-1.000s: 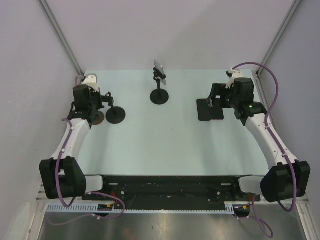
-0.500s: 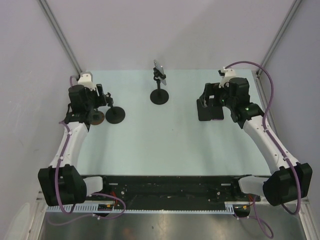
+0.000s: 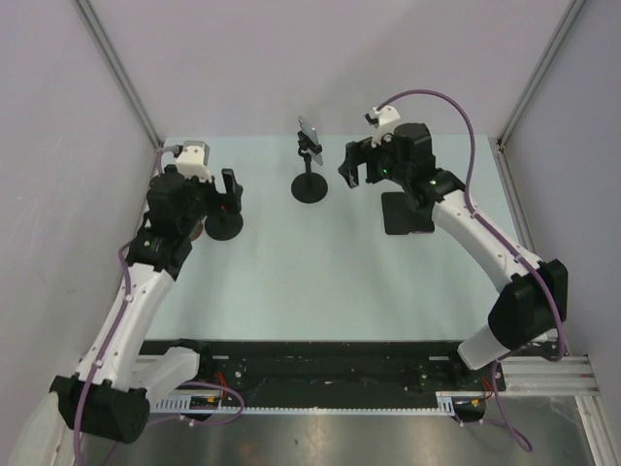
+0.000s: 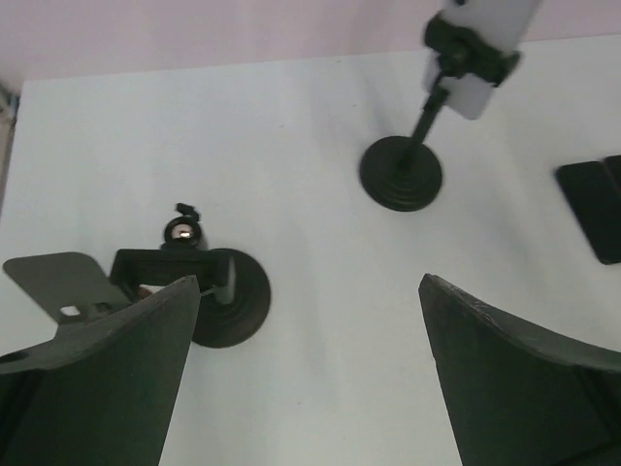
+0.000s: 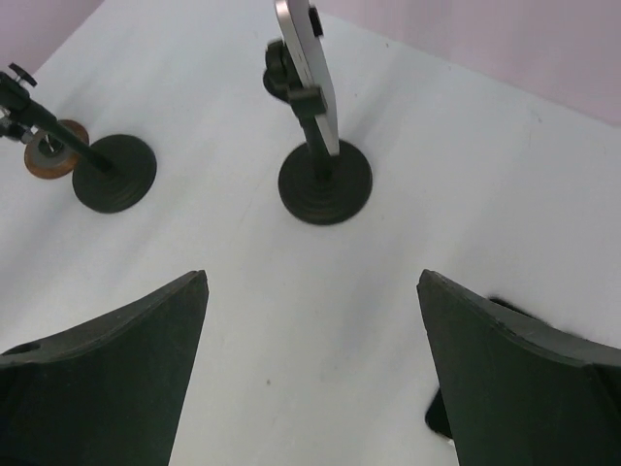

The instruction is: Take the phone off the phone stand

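Note:
A silver phone sits clamped, tilted, atop a black phone stand at the far middle of the table. The right wrist view shows the phone and its stand straight ahead. In the left wrist view the phone and its stand are at the upper right. My right gripper hovers open just right of the stand, nothing between its fingers. My left gripper is open above the left part of the table, holding nothing.
An empty second stand with a round base is under my left gripper, a copper-coloured disc beside it. A black phone lies flat at the right, under my right arm. Grey walls close in the table's sides and back.
My left gripper has opened and moved right and up from the empty stand. My right arm has swung left from over the flat black phone to beside the stand with the phone.

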Controlling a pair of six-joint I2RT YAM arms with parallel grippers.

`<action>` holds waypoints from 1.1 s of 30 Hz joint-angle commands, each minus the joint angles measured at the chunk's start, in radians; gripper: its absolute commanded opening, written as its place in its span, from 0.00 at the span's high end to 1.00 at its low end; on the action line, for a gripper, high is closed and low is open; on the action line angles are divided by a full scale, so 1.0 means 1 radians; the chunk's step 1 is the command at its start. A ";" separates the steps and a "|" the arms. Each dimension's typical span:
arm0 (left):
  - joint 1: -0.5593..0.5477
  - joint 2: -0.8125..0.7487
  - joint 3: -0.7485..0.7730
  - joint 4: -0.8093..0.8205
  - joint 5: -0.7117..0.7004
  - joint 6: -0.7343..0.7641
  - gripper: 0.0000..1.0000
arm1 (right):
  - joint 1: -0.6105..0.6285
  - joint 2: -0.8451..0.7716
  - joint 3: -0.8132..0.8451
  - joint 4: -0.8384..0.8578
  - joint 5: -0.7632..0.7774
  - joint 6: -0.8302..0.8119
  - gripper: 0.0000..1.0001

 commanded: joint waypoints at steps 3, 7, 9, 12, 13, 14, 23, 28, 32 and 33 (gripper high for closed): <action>-0.137 -0.201 -0.100 -0.041 -0.007 -0.067 0.00 | 0.071 0.217 0.284 0.042 0.069 -0.082 0.07; -0.185 -0.321 -0.235 -0.041 0.041 -0.112 0.00 | 0.098 0.357 0.448 0.038 0.118 -0.093 0.09; -0.192 -0.367 -0.302 -0.041 0.049 -0.116 0.00 | 0.105 0.446 0.549 0.020 0.145 -0.096 0.11; -0.192 -0.419 -0.362 -0.042 0.036 -0.113 0.00 | 0.114 0.549 0.672 -0.010 0.163 -0.104 0.12; -0.192 -0.428 -0.372 -0.042 0.033 -0.110 0.00 | 0.114 0.576 0.697 -0.013 0.192 -0.107 0.13; -0.192 -0.436 -0.381 -0.042 0.030 -0.101 0.00 | 0.115 0.599 0.729 -0.020 0.204 -0.108 0.13; -0.192 -0.404 -0.399 -0.033 0.004 -0.050 0.00 | 0.115 0.787 0.939 -0.045 0.227 -0.110 0.44; -0.192 -0.405 -0.404 -0.033 0.006 -0.032 0.00 | 0.118 0.767 0.920 -0.050 0.247 -0.099 0.82; -0.192 -0.404 -0.402 -0.033 0.006 -0.030 0.00 | 0.135 0.654 0.767 -0.014 0.284 -0.116 1.00; -0.191 -0.404 -0.402 -0.032 0.007 -0.032 0.00 | 0.147 0.626 0.737 -0.010 0.298 -0.119 1.00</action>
